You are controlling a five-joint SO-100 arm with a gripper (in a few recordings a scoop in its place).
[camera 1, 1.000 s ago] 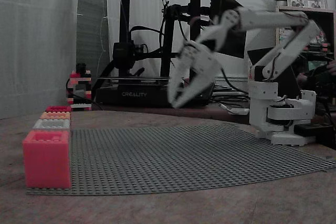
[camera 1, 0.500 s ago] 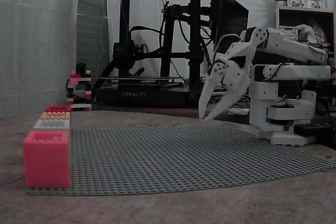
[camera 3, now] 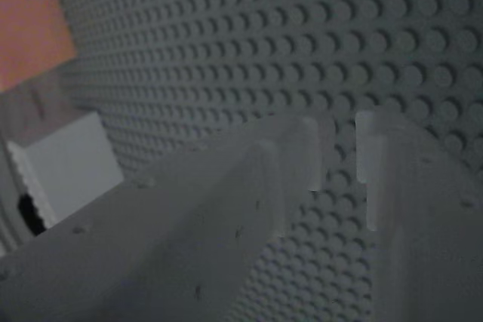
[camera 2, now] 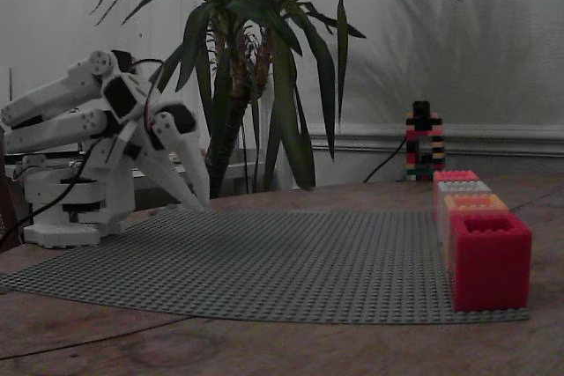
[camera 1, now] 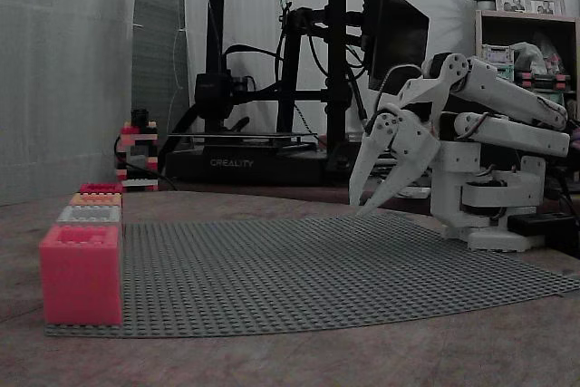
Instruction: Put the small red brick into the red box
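The red box [camera 1: 100,188] is the farthest of a row of boxes at the left of one fixed view. In the other fixed view the red box [camera 2: 489,257] is the nearest, at the right. The small red brick is out of view. My white gripper [camera 1: 356,209] hangs tips-down just over the grey baseplate [camera 1: 317,269], close to the arm's base and far from the boxes. From the other side the gripper [camera 2: 197,205] sits at the left. In the wrist view the gripper [camera 3: 337,120] is open by a narrow gap, with nothing but baseplate studs [camera 3: 302,35] between its fingers.
A pink-salmon box [camera 1: 80,274], a grey box [camera 1: 89,215] and an orange box [camera 1: 95,198] share the row with the red box. A small brick tower [camera 1: 136,151] and a black 3D printer [camera 1: 272,70] stand behind the plate. A potted plant [camera 2: 256,59] rises behind it.
The arm has folded back to the right and down toward its base. The gripper came from mid-air over the plate to low near the plate's far edge.
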